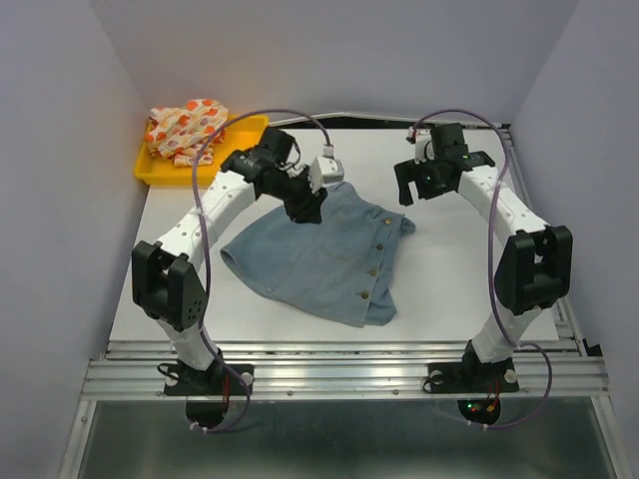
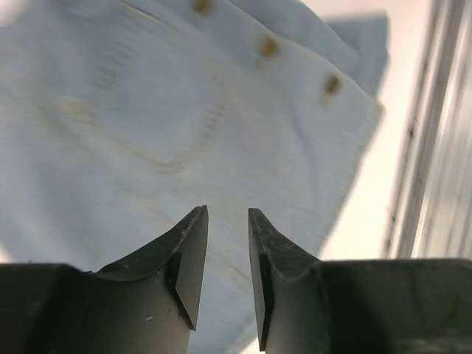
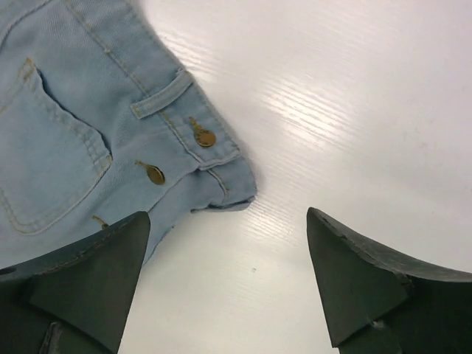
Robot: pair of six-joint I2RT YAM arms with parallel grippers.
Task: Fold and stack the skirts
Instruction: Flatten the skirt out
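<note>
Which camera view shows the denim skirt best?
The top external view: only there does the denim skirt show nearly whole. The left wrist view gives a blurred close-up with some buttons; the right wrist view shows a waistband corner, a pocket and buttons.

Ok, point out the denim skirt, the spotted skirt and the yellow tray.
denim skirt (image 1: 310, 254): top view, middle of its front panel.
spotted skirt (image 1: 187, 128): top view, centre of the bunched cloth.
yellow tray (image 1: 152, 172): top view, bare near-left rim.

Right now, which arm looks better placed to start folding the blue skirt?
Probably the left: the left gripper hangs directly over the denim skirt, jaws slightly apart. The right gripper is open over bare table, beside the waistband corner.
</note>
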